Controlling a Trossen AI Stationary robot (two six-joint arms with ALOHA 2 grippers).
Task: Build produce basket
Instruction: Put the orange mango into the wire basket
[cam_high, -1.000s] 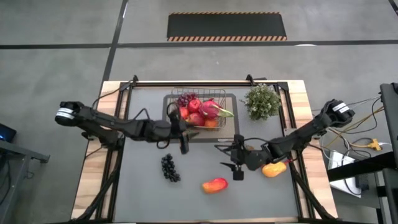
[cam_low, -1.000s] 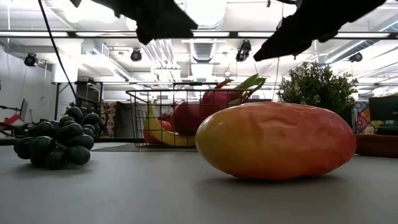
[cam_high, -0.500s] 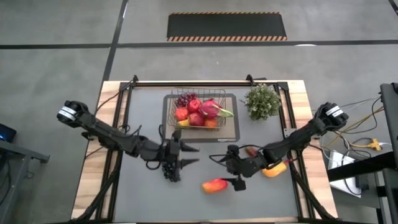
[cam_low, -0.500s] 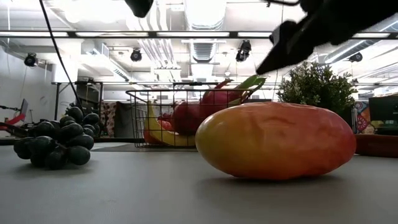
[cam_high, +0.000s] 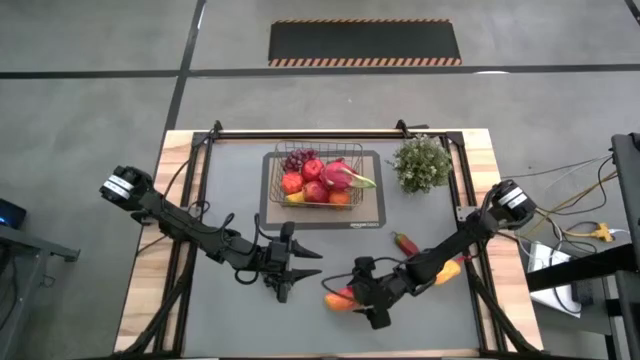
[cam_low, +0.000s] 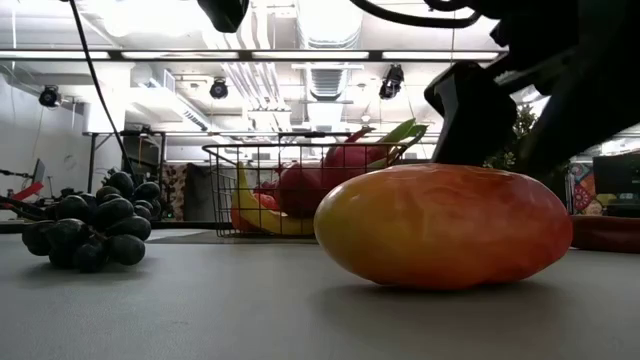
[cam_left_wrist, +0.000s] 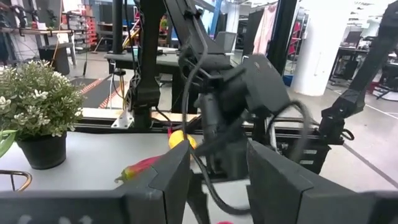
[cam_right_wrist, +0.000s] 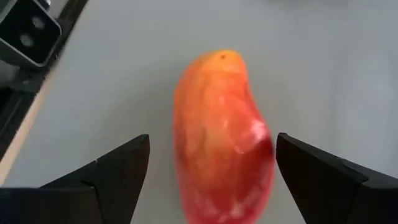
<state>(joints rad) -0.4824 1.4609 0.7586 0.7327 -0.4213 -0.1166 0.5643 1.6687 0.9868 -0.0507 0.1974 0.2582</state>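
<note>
A wire basket (cam_high: 322, 184) filled with fruit sits on a grey tray (cam_high: 371, 215) near the counter's far edge. The right gripper (cam_high: 362, 303), fingers spread wide, straddles a red-orange mango (cam_high: 340, 299) lying near the front edge. The left gripper (cam_high: 303, 272), only partly open, hovers over dark grapes (cam_low: 92, 220) just beside it.

Overhead and table-level views, both on the mango (cam_high: 340, 299)
</note>
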